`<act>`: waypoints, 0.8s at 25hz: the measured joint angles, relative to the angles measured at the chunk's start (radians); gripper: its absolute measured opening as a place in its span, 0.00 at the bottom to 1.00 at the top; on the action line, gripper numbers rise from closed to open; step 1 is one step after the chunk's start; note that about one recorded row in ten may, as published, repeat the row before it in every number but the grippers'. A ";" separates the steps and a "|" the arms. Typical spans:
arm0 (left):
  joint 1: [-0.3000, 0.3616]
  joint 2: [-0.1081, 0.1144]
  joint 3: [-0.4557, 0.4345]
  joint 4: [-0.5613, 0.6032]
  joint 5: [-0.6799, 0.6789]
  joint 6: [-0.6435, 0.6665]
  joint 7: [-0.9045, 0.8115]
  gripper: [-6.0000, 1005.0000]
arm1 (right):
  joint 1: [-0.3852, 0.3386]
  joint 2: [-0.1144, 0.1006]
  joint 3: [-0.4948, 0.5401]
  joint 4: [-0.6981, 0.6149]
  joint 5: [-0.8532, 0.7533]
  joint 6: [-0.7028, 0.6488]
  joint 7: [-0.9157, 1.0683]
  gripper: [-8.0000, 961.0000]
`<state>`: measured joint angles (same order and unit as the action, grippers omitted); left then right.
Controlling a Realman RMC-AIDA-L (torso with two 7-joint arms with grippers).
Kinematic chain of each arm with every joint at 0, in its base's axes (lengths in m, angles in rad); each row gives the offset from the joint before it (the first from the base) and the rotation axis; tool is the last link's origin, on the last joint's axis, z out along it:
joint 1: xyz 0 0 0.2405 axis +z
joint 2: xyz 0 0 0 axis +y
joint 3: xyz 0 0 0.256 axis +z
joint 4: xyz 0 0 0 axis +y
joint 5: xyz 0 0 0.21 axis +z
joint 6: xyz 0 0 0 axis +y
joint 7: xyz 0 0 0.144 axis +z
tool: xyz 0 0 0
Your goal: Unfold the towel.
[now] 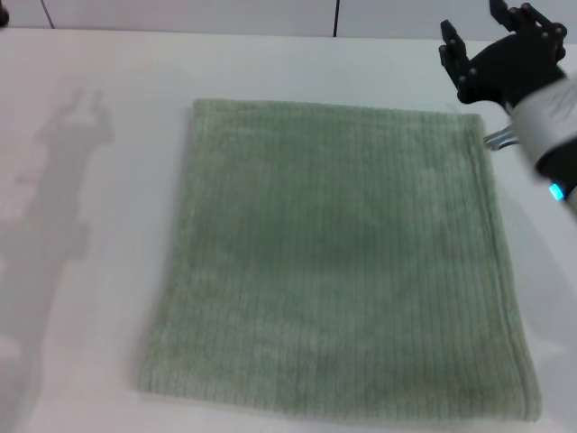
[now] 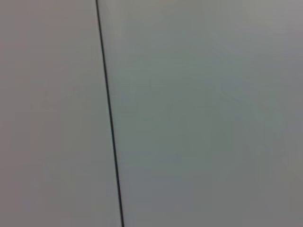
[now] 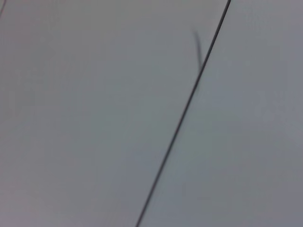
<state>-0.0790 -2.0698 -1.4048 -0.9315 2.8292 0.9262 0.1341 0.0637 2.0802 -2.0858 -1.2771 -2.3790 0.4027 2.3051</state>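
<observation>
White matte tabletop (image 1: 90, 271) fills the head view, with a pale panelled wall (image 1: 180, 13) along the far edge, split by dark vertical seams. Towel (image 1: 338, 262) lies flat on the table, centre to right of centre, sage-green terry with fine ribbed lines and a hemmed edge down its right side; it reads as one roughly square sheet, corners out, near edge running close to the bottom of the view. Right gripper (image 1: 473, 36) hangs above the table just beyond the towel's far right corner, black fingers spread apart, nothing between them, not touching the cloth; grey wrist section with a small blue light sits behind it. Left arm itself is out of the head view, only an arm-shaped shadow (image 1: 68, 171) falls on the bare table well left of the towel. Left gripper state: cannot tell, no view shows it. Wrist views add nothing on the towel: left wrist view shows just a plain grey-white surface (image 2: 203, 118) crossed by one thin dark seam (image 2: 109, 118), right wrist view the same kind of surface (image 3: 85, 118) with a slanted dark seam (image 3: 184, 113). Neither wrist view shows its own fingers, the towel or the table edge; only the head view gives both towel and right gripper.
</observation>
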 joint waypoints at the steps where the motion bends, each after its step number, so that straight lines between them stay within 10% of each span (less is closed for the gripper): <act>1: -0.004 0.000 0.006 0.051 -0.004 0.039 -0.016 0.10 | 0.024 0.000 -0.039 0.078 0.000 0.121 0.001 0.65; 4: -0.029 -0.001 0.012 0.186 -0.034 0.105 -0.046 0.17 | 0.082 0.002 -0.142 0.282 0.036 0.402 0.078 0.65; 5: -0.038 -0.002 0.016 0.220 -0.042 0.121 -0.049 0.38 | 0.093 0.002 -0.161 0.330 0.044 0.466 0.129 0.65; 9: -0.082 -0.003 0.027 0.361 -0.063 0.184 -0.051 0.46 | 0.138 0.002 -0.174 0.573 0.048 0.677 0.387 0.66; 20: -0.157 -0.008 0.027 0.539 -0.077 0.231 -0.090 0.75 | 0.135 0.003 -0.163 0.676 0.094 0.759 0.475 0.67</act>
<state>-0.2365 -2.0779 -1.3781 -0.3930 2.7520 1.1569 0.0444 0.1990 2.0833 -2.2487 -0.6007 -2.2850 1.1615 2.7796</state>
